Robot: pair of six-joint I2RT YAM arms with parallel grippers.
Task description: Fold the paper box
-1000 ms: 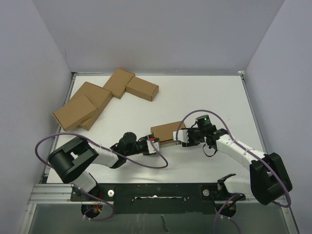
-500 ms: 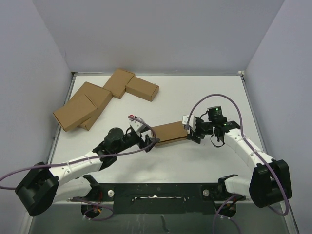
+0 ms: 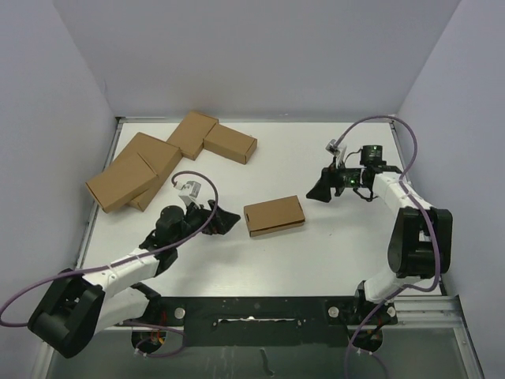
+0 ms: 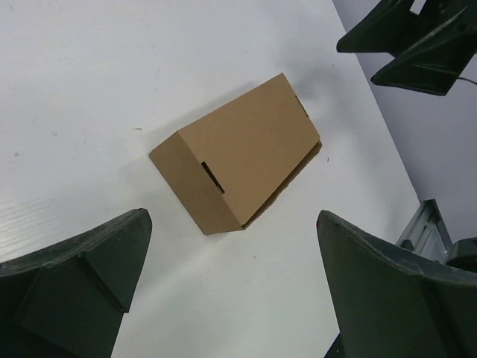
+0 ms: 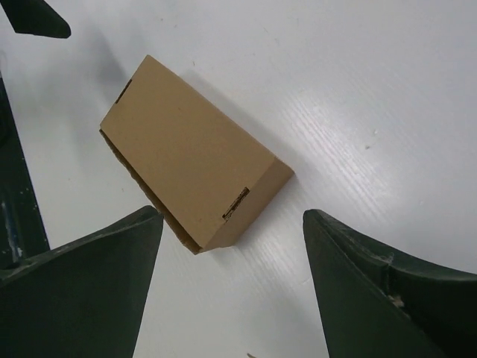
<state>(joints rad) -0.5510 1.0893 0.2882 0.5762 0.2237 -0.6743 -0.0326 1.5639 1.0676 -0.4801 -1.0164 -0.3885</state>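
While spread apart and touching nothing, hold left gripper (image 3: 224, 220) and right gripper (image 3: 314, 192) off the closed paper box (image 3: 274, 215).

Matt brown cardboard paper box (image 3: 274, 215), smooth white table (image 3: 331, 253), dark matt fingers (image 4: 74, 283)

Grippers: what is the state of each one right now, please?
The left gripper is open and holds nothing; the paper box lies apart from it on the table.
The right gripper is open and holds nothing.
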